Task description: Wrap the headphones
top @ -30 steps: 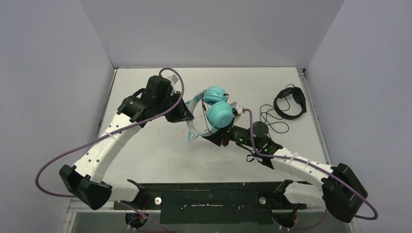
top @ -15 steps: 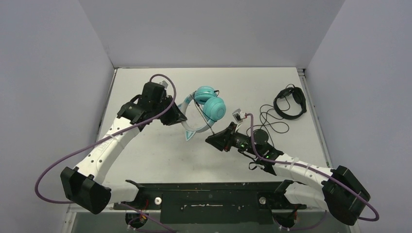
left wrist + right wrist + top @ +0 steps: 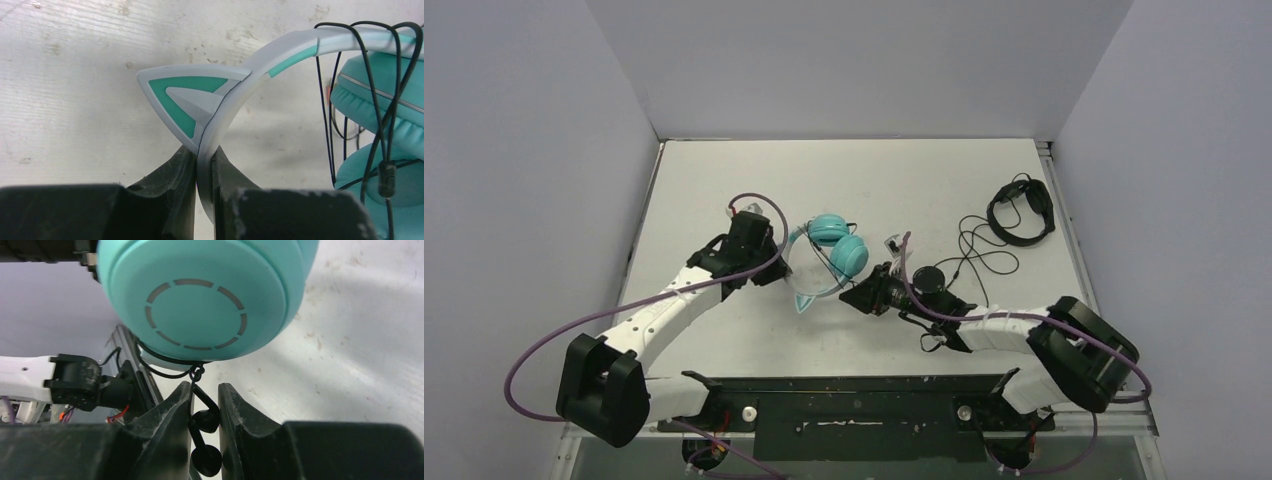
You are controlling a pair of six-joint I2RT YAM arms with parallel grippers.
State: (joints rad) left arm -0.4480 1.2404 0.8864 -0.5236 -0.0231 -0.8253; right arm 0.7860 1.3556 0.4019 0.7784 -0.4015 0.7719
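Firmly, the left gripper [image 3: 204, 152] is clenched on the smooth, pale headband [image 3: 280, 50], just beside its triangular teal-inlaid cat-ear [image 3: 175, 95]; the right gripper [image 3: 205, 390] is pinched onto the thin black cable [image 3: 202, 412] under a round teal cup [image 3: 200, 295]. The headphones [image 3: 848, 258] are held at the middle of the table [image 3: 724, 180].

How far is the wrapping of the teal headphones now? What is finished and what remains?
Done: several turns of the black cable already cross the headband. In hand: the left gripper clamps the headband beside the cat ear, and the right gripper pinches the cable's loose part under an ear cup. Left: probably winding that last stretch and tucking it in.
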